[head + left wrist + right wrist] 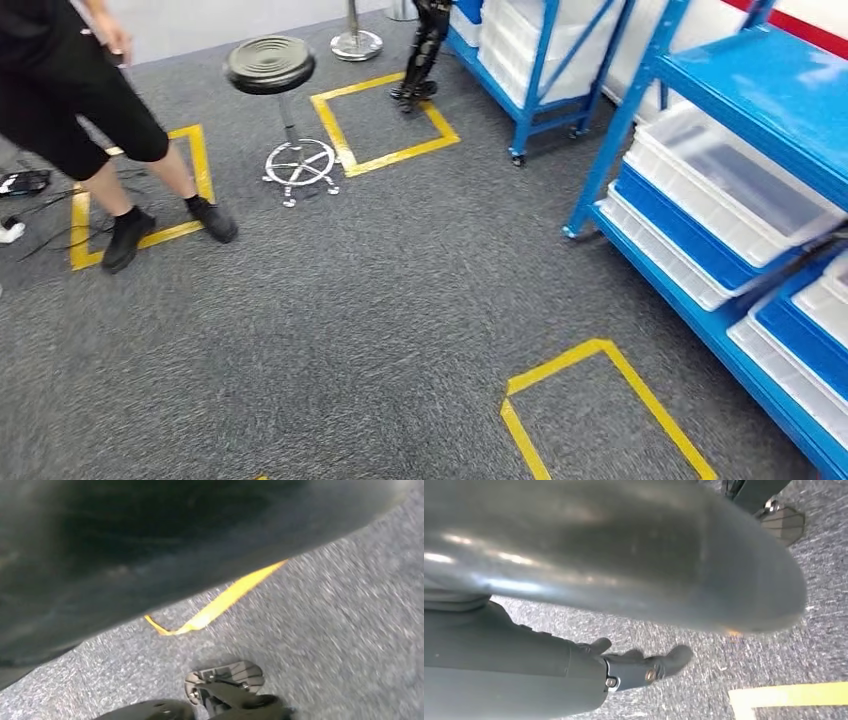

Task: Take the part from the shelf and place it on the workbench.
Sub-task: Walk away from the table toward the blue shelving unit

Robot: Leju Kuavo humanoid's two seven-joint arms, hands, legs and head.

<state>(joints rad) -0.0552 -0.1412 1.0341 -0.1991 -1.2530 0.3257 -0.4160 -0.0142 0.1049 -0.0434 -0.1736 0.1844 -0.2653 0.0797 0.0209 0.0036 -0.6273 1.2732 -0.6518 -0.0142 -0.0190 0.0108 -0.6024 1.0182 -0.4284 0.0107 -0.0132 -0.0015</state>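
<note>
Task barely started: robot on the floor, nothing picked.
Right hand (634, 667) hangs with fingers loosely apart, holding nothing; left-hand fingers: can't tell. Shelf (700, 200) at 3 o'clock; part not identifiable among white bins (730, 190).

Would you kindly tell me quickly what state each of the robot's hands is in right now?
Left hand: cannot be told.
Right hand: fingers stretched out over the carpet, holding nothing; open.
</note>
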